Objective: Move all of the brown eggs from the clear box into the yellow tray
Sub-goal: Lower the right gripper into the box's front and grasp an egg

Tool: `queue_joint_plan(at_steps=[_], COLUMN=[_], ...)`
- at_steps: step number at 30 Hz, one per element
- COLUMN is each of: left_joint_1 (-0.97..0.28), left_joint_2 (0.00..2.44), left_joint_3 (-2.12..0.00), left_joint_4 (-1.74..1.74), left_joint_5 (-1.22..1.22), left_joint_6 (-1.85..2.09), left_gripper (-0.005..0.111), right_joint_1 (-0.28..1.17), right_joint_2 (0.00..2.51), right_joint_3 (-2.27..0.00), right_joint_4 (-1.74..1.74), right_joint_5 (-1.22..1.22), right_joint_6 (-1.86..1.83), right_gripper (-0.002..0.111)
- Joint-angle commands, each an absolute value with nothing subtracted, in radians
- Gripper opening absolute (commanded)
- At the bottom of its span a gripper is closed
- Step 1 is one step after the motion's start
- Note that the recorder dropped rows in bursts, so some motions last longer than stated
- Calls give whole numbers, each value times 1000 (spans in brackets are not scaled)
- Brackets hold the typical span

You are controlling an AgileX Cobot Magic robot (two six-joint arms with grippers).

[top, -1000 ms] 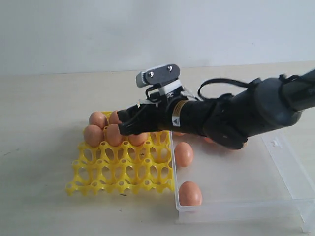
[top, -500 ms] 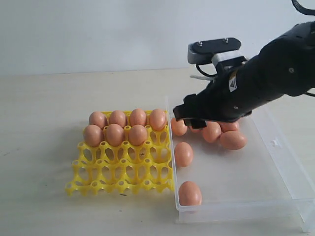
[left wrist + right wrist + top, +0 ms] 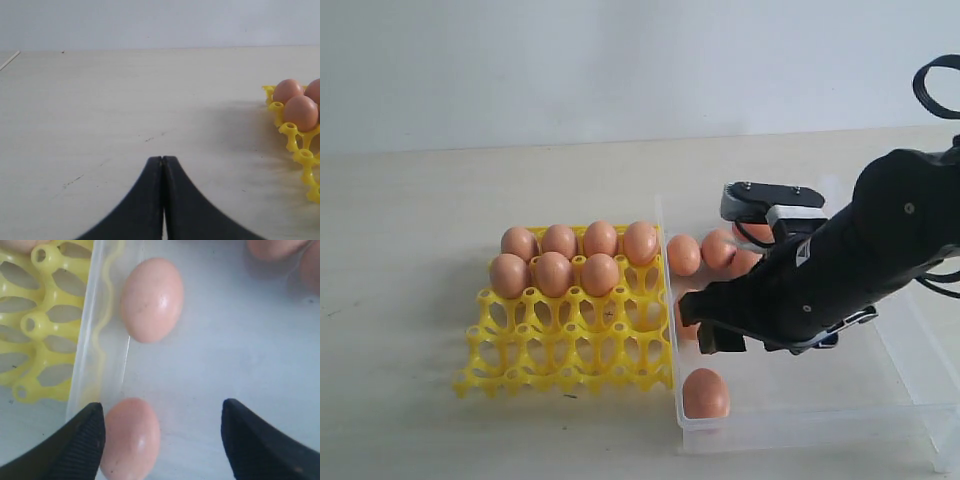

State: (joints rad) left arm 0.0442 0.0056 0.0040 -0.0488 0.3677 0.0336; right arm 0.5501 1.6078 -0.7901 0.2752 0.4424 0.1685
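The yellow tray (image 3: 560, 350) holds several brown eggs (image 3: 578, 258) in its two back rows. The clear box (image 3: 800, 428) lies to its right. My right gripper (image 3: 706, 325) hangs open over the box's left side. In the right wrist view the front egg (image 3: 130, 437) lies between the fingers (image 3: 80, 445), close to the one nearest the box wall and not gripped. A second egg (image 3: 151, 300) lies farther along that wall. The front egg (image 3: 705, 392) shows by the box's near corner. More eggs (image 3: 718, 248) cluster at the back. My left gripper (image 3: 163, 159) is shut and empty over bare table.
The box's low wall (image 3: 100, 340) runs between the tray (image 3: 40, 325) and the eggs in the box. The tray's edge (image 3: 300, 150) with eggs shows at one side of the left wrist view. The tray's two front rows have open cups.
My right gripper left an egg in the tray's second row, swung back over the box and came down toward the box's front left. The left gripper has no earlier view.
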Motion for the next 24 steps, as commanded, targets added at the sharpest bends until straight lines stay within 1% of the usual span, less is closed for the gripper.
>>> queue_joint_plan(at_steps=[1, 4, 8, 12, 24], left_joint_1=[39, 39, 39, 39, 39], left_joint_2=[0, 0, 0, 0, 0], left_joint_3=[0, 0, 0, 0, 0], left_joint_4=[-54, -54, -54, -54, -54], left_joint_5=[354, 354, 354, 354, 354], left_joint_6=[28, 28, 28, 28, 28], left_gripper=[0, 0, 0, 0, 0], right_joint_1=[571, 593, 600, 600, 593], right_joint_2=[1613, 1633, 1668, 1682, 1623], right_joint_3=[-775, -775, -775, -775, -775], right_joint_4=[366, 435, 438, 431, 429], right_joint_5=[415, 399, 382, 361, 333], right_joint_6=[103, 44, 37, 37, 37], right_gripper=[63, 63, 63, 60, 59])
